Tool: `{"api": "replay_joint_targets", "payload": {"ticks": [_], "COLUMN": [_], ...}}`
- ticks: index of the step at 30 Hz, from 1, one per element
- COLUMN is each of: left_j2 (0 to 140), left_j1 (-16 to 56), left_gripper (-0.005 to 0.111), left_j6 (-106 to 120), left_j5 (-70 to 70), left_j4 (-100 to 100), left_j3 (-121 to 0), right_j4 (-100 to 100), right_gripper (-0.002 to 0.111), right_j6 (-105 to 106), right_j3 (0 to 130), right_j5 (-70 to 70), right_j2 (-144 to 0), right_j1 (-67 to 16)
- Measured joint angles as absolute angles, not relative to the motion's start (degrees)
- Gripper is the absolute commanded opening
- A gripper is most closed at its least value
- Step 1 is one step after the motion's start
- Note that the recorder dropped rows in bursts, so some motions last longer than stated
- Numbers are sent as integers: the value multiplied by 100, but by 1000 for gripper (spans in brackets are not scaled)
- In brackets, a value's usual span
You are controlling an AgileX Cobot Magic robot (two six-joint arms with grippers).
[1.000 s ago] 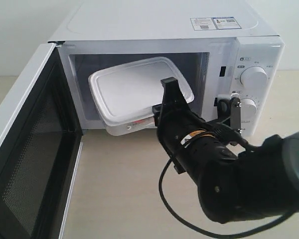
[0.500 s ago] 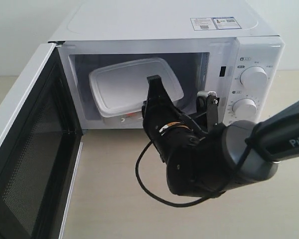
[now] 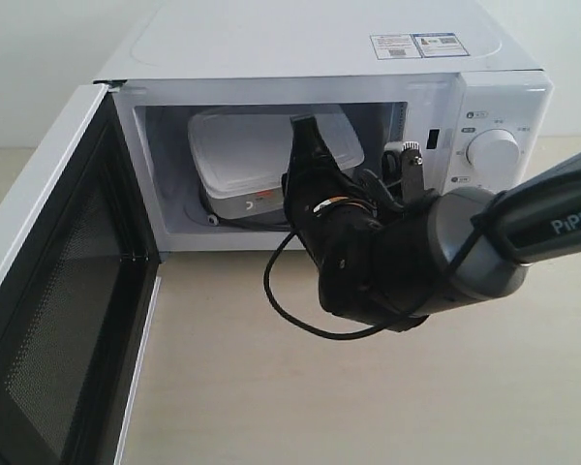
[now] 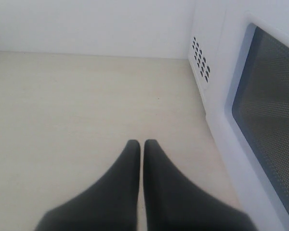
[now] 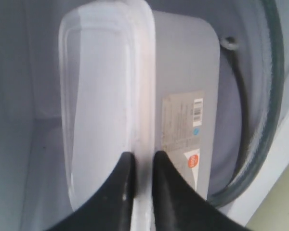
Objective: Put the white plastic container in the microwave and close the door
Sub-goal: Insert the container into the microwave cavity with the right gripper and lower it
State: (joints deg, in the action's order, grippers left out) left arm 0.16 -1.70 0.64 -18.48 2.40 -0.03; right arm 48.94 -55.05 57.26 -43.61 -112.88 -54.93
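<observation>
The white plastic container [image 3: 257, 160] sits tilted inside the cavity of the white microwave [image 3: 300, 58], its labelled side facing out. My right gripper [image 3: 305, 131] reaches into the cavity, shut on the container's lid rim; in the right wrist view the container [image 5: 111, 106] fills the frame with my right gripper [image 5: 140, 161] pinching its rim. The door [image 3: 48, 291] stands wide open at the left, black mesh inner face showing. In the left wrist view my left gripper [image 4: 141, 144] is shut on nothing above the table, beside the door [image 4: 260, 125].
Two round dials [image 3: 492, 148] sit on the microwave's right panel. A black cable [image 3: 290, 310] loops under my right arm over the beige table [image 3: 252, 387]. A white wall stands behind.
My right gripper has carried the container deeper into the microwave cavity, and the arm has stretched forward. The left gripper and door show no movement.
</observation>
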Motion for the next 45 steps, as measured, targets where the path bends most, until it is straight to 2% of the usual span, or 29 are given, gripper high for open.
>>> {"api": "replay_joint_targets", "payload": {"ticks": [35,37,43,45], "left_j2": [16,16,16,16], "left_j1": [-170,-170,-170,-170], "left_gripper": [4,4,4,4], "left_j6": [64,64,64,64], "left_j5": [-1848,-1848,-1848,-1848], "left_j4": [240,240,240,240], "left_j3": [-3,-3,-3,-3], "right_j4": [4914,4894,4840,4840], "right_gripper": [1,7,45,51], "right_j6": [-5403,-5403,-5403,-5403], "right_j3": [6099,6099,6108,6108], "right_j5": [-4284,-4315,-4445,-4486], "right_j2": [-11748,-11748,-11748,-11748], "right_j1": [-5468,-5468,-5468,-5468]}}
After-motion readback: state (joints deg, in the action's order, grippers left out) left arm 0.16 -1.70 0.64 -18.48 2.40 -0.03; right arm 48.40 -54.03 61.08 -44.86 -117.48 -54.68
